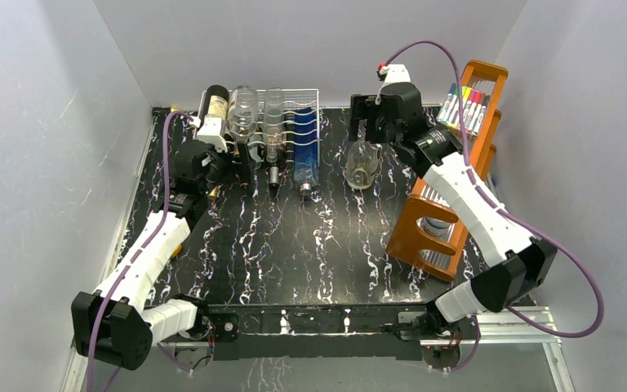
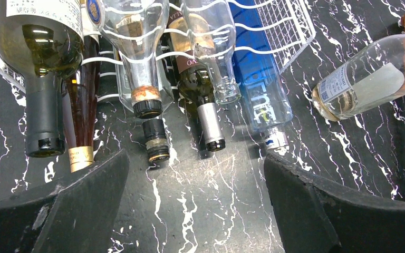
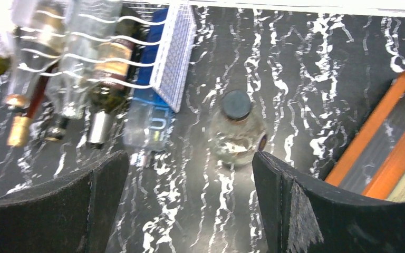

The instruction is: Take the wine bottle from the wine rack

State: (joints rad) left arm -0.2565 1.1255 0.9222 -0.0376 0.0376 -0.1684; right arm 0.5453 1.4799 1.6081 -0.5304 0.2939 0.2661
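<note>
Left wrist view has the wine rack (image 2: pixel 287 29) across the top of the frame, its bottles lying in the wavy cradles with necks jutting toward the bottom edge, so one can likely be drawn out lengthwise. A dark wine bottle (image 2: pixel 206 113) with a grey foil neck sits at centre, in its cradle. Left gripper (image 2: pixel 194 163) is spread wide just below it, holding and touching nothing. Right gripper (image 3: pixel 189 158) gapes too, empty, above a clear bottle (image 3: pixel 237 139) on the table (image 3: pixel 306 63), right of the rack
</note>
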